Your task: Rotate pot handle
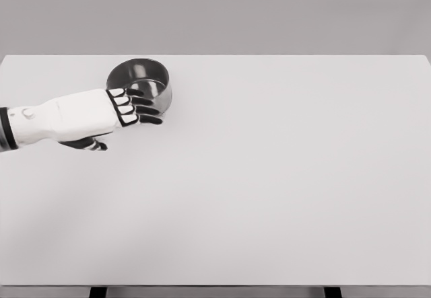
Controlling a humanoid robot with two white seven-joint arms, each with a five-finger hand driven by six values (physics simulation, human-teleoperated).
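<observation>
One pot [139, 83], dark metal, round, upright on the white table [269, 190]; position: far left part of the tabletop, near the back edge; interior appears empty, though the near part of it is masked by fingers. Handle: not discernible in the head view; it may lie under or behind the hand, and this cannot be settled from here.

One left hand [128, 106], white shell with dark finger segments, arm entering from the left edge; fingers [149, 107] curled over the pot's near rim, some seeming to dip inside the wall; thumb [91, 143] tucked low beneath the palm, apart from the pot. State: curled on the rim in what looks like a hooking hold; whether the contact is firm cannot be judged. Right hand: absent from the view.

Step in hand, by judgement: turning the pot about its own centre so that the handle swings to a new bearing. Notes for good execution: keep the base flat on the table and let it slide, not tip; press on the wall lightly, since a hooked rim hold could lever the near side upward; sweep the wrist in an arc around the pot's centre; move slowly, the pot being near the table's back edge.
</observation>
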